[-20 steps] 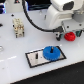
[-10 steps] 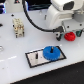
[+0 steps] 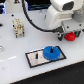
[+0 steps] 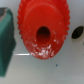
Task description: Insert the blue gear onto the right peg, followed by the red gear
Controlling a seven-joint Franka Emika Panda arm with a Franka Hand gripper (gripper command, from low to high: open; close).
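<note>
Red gear, toothed plastic, is between the gripper's fingers, not yet clamped, mostly visible in the exterior view; blue gear is seated on the plate.

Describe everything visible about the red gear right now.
The red gear is a small, round, bright-red toothed disc that looks like plastic, with a raised hub around a dark oval centre hole. In the exterior view it sits under the arm's white head, plainly visible between the claw's fingers, toward that view's right and apart from the blue gear on the white plate. The wrist view shows it close up, filling the frame; whether it rests on the table or is lifted cannot be told.
</note>
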